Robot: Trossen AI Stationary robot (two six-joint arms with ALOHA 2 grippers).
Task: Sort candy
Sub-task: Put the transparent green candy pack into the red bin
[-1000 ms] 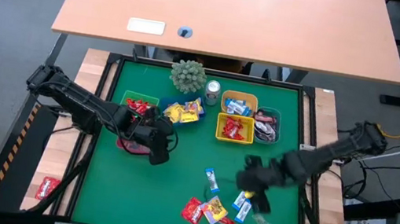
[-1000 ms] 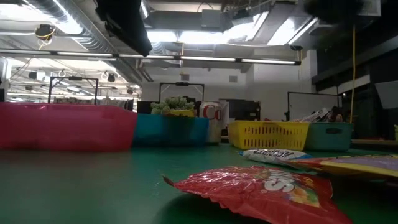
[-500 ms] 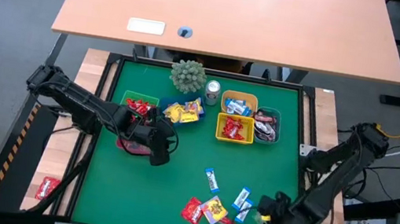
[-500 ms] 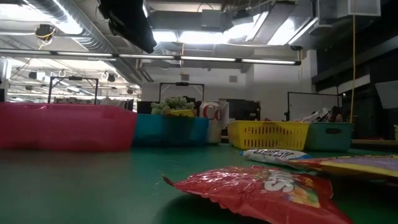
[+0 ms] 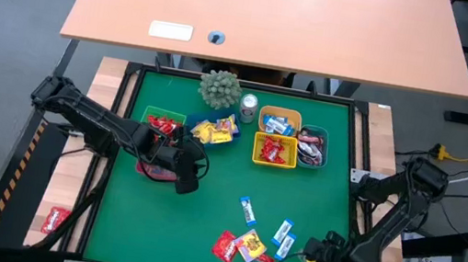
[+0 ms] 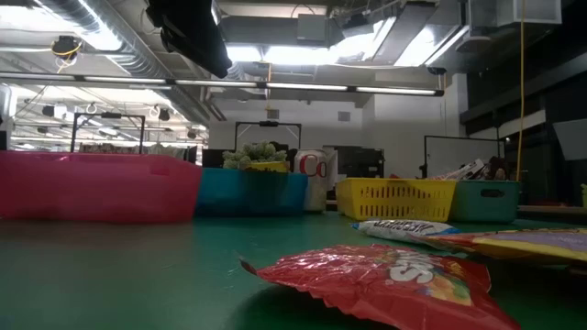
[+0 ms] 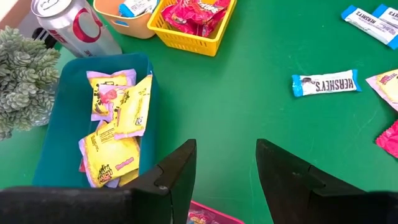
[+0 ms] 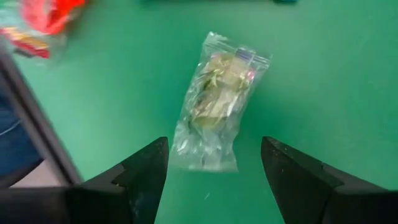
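Note:
Loose candy lies near the mat's near edge: a red packet (image 5: pixel 225 246), a yellow one (image 5: pixel 250 244) and blue-and-white bars (image 5: pixel 282 236). A clear bag of sweets (image 8: pixel 218 99) lies flat on the green mat. My right gripper (image 8: pixel 214 180) points down over the bag's end, open, with one finger on each side and touching nothing. In the high view that gripper (image 5: pixel 317 261) hides the bag. My left gripper (image 7: pixel 227 180) hangs open and holds nothing, over the mat beside the pink bin (image 5: pixel 150 171).
Sorted bins stand at the back: green (image 5: pixel 157 121), teal with yellow candy (image 7: pixel 115 130), orange (image 5: pixel 279 120), yellow with red candy (image 5: pixel 275 150) and grey (image 5: pixel 312 147). Behind them are a can (image 5: pixel 249 107) and a small plant (image 5: pixel 220 89). One red packet (image 5: pixel 55 219) lies off the mat, on the left.
My right gripper has swung from the candy pile toward the table's near right corner. It has sunk, rolled about its wrist and stayed open, and now stands over the clear bag. The left arm has kept still.

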